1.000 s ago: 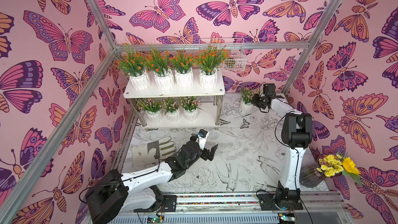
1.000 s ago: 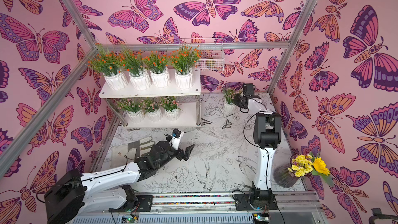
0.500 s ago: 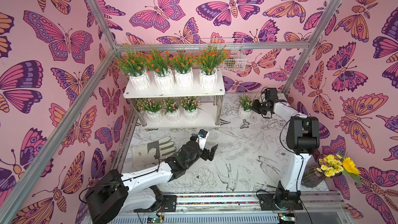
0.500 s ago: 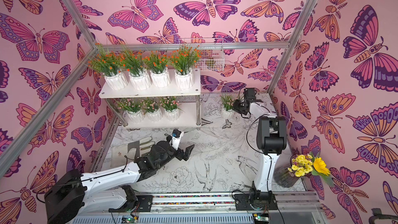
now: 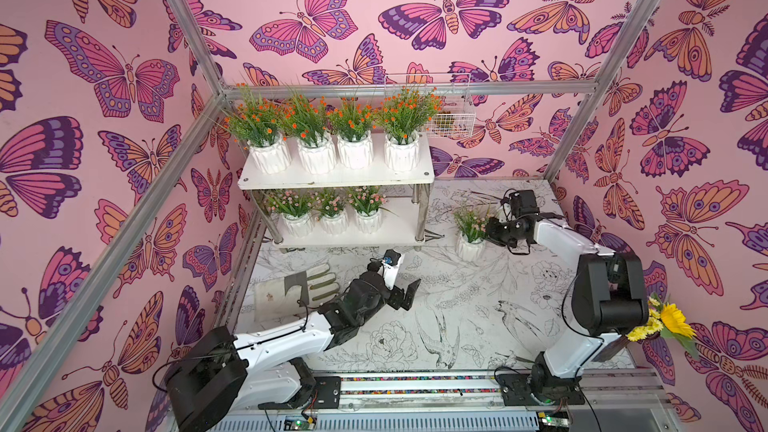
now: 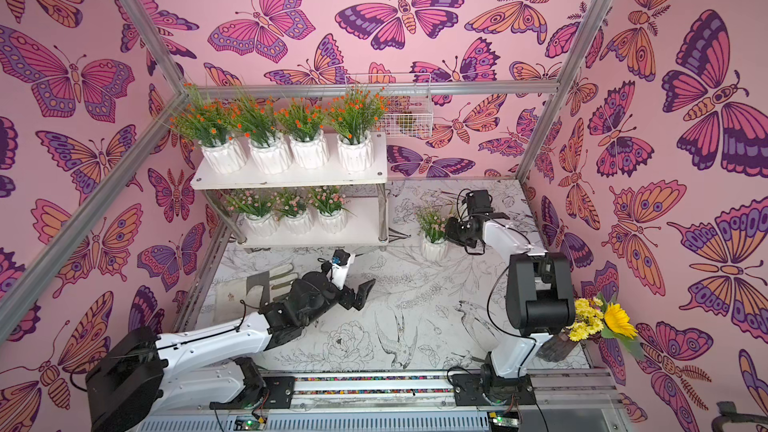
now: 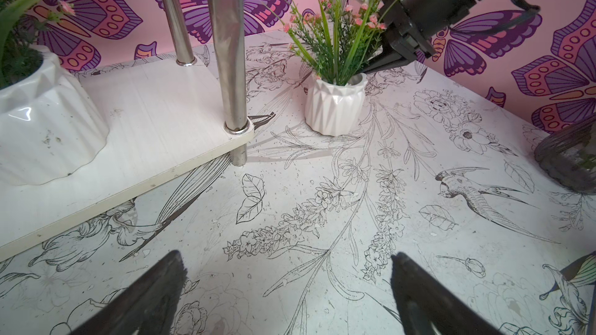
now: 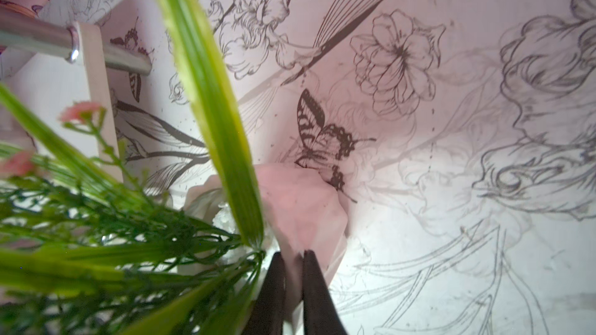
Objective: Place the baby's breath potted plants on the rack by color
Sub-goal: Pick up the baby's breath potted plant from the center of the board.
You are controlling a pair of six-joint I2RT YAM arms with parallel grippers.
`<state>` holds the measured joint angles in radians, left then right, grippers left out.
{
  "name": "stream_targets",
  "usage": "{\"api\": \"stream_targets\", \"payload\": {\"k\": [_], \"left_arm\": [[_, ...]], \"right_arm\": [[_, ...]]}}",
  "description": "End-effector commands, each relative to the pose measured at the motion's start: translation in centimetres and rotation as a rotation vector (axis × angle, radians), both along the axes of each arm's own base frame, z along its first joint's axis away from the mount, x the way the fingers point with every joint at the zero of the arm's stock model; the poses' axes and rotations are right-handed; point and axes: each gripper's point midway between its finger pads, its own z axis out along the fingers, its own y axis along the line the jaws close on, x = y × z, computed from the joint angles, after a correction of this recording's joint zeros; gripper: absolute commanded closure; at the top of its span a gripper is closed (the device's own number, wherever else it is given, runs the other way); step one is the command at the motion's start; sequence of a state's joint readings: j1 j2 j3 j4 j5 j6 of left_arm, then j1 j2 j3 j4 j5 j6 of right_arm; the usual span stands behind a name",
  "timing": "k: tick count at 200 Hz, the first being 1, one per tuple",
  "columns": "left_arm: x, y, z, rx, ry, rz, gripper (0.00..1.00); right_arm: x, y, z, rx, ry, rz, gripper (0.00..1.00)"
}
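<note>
The rack (image 5: 332, 178) holds four orange plants (image 5: 355, 150) above and three pink below. The left pincer (image 7: 287, 257) stays released and has not moved. The fourth pink plant (image 5: 469, 245) has come forward along the counter (image 5: 478, 317), nearer the rack's right legs. The right wrist view shows the right pincer (image 8: 292, 252) clenched on its pot rim.

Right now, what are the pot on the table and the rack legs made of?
The pot: white, glossy, faceted, with sharp highlights; glazed ceramic or hard plastic, can't tell which. The rack legs: polished metal tube, going by the mirror-like reflections.
</note>
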<state>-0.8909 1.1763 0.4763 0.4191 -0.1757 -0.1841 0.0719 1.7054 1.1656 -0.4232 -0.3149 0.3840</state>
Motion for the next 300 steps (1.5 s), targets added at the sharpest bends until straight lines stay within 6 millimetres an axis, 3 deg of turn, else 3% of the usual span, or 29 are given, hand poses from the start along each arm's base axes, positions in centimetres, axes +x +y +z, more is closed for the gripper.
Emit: {"api": "stream_targets", "payload": {"k": [1,15,22,60,64,104,200,300], "left_arm": [[-0.4,-0.4,-0.9,0.023,0.007,-0.028,0.0],[-0.5,-0.8,-1.3,0.027,0.009,-0.049,0.0],[-0.6,-1.0,-1.5,0.029,0.01,-0.064,0.0],[-0.8,-1.9,-1.9,0.018,0.008,-0.106,0.0],[-0.8,-2.1,-3.1,0.04,0.029,-0.113,0.0],[-1.2,-3.5,-3.9,0.015,0.029,-0.182,0.0],[-1.6,-6.2,-5.7,-0.048,0.0,-0.272,0.0],[-0.4,-7.4,-6.8,-0.029,-0.033,-0.232,0.0]], "right_arm": [[-1.1,1.9,2.6,0.017,-0.077,0.063,1.0],[-2.4,2.9,2.2,0.018,-0.068,0.086,1.0],[-3.1,3.5,3.3,0.021,-0.097,0.102,1.0],[-6.6,6.6,3.5,0.025,-0.112,0.178,1.0],[-6.9,6.9,3.6,0.027,-0.113,0.185,1.0],[-9.7,10.1,3.2,0.044,-0.122,0.26,1.0],[-11.3,14.3,1.7,0.094,-0.122,0.358,1.0],[-12.5,15.7,0.9,0.097,-0.103,0.408,1.0]]}}
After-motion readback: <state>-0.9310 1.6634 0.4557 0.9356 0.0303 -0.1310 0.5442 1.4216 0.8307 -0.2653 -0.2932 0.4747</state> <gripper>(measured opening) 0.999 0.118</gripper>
